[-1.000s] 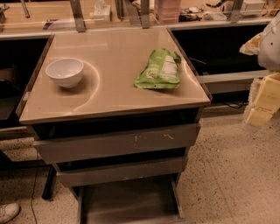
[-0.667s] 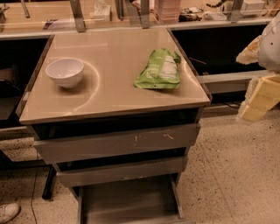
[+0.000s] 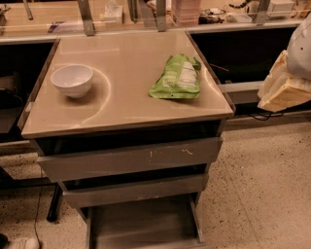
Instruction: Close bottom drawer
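Observation:
The bottom drawer of the grey metal cabinet stands pulled out toward me. Its flat shallow grey tray shows at the bottom edge of the camera view, and its front is cut off by the frame. Above it sit the mid-width drawer front and the widest drawer front with white scratch marks, both slightly out. My gripper shows as a cream and white shape at the right edge, level with the cabinet top and well above and to the right of the bottom drawer. It touches nothing.
On the beige cabinet top stand a white bowl at the left and a green snack bag at the right. A counter with clutter runs behind. Speckled floor lies to the right. A shoe is at the bottom left.
My gripper at the right edge has closed partway but stayed in place. The drawers, bowl and bag have not moved.

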Motion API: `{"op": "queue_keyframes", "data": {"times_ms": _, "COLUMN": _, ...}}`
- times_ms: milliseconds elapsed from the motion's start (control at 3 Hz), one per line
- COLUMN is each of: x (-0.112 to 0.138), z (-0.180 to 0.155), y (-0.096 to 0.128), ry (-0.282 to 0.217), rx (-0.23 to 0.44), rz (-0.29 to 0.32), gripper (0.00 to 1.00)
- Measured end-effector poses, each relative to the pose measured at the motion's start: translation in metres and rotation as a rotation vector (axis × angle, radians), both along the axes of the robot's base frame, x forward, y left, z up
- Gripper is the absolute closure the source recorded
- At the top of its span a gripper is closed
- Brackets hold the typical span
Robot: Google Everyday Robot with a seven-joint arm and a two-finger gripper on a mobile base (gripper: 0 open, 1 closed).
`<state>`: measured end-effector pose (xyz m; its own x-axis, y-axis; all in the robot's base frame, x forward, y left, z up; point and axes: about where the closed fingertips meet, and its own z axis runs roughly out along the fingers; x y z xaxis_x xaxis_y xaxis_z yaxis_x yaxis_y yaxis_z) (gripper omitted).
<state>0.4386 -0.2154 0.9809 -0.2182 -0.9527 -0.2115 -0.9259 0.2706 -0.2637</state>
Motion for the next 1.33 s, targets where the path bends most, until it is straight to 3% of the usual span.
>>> {"op": "queue_keyframes", "data": {"times_ms": 333, "x": 0.0, "z": 0.0, "y": 0.0, "ry": 0.0, "rx": 0.0, "rz": 0.0, "gripper": 0.87}}
{"op": "queue_keyframes", "data": {"times_ms": 667, "x": 0.0, "z": 0.0, "y": 0.0, "ry": 0.0, "rx": 0.0, "rz": 0.0, "gripper": 1.0}}
{"op": "queue_keyframes", "data": {"times_ms": 1000, "x": -0.018, "z": -0.022, "y": -0.002, "ry": 0.033, "rx": -0.006, "rz": -0.006, "gripper": 1.0}}
{"op": "queue_keyframes", "data": {"times_ms": 1333, "x": -0.06, "z": -0.068, "y": 0.001, "ry": 0.108, "rx": 0.023, "rz": -0.034, "gripper": 1.0}}
